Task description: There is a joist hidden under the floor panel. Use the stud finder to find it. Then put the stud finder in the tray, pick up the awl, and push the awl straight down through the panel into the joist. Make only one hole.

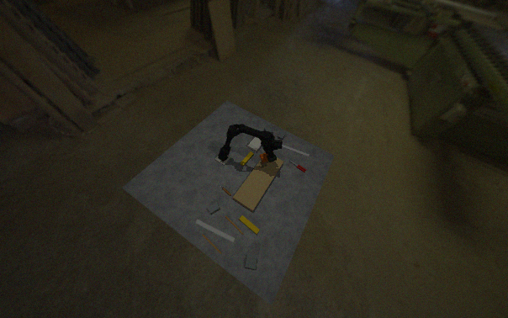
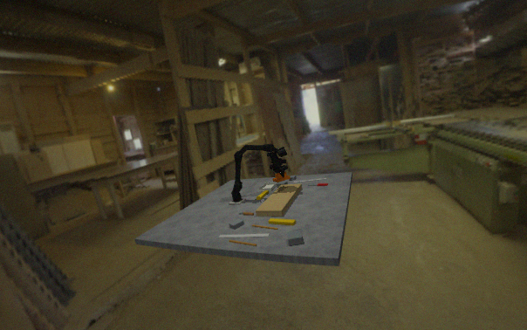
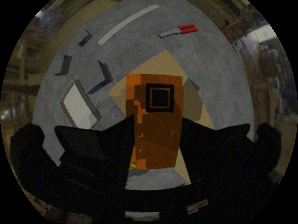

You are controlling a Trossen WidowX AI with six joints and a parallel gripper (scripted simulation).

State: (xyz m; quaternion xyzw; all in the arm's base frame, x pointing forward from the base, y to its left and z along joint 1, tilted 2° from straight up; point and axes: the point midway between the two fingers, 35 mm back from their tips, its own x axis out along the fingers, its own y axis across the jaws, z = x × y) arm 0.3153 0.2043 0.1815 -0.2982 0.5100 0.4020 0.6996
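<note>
My gripper [image 1: 267, 158] [image 2: 281, 173] [image 3: 154, 117] is shut on the orange stud finder [image 1: 263, 157] [image 2: 282, 178] [image 3: 154, 142], which has a dark square on its face. It holds it above the far end of the floor panel [image 1: 255, 185] [image 2: 276, 205] [image 3: 155, 64], on the side towards the tray. The pale tray [image 1: 254, 144] [image 2: 269, 187] [image 3: 79, 106] lies beyond the panel's far left and looks empty. The awl [image 1: 226, 191] [image 2: 248, 214], with a brown handle, lies left of the panel's near end. The joist is hidden. I cannot tell whether the panel has a hole.
A yellow bar [image 1: 247, 158] [image 2: 263, 195] lies between arm base and panel; another [image 1: 249, 225] [image 2: 282, 222] lies near the panel's near end. Red-handled pliers [image 1: 301, 168] [image 3: 186, 31] lie right of the panel. Pencils, grey blocks, pale strips and dark brackets [image 3: 102, 77] lie around.
</note>
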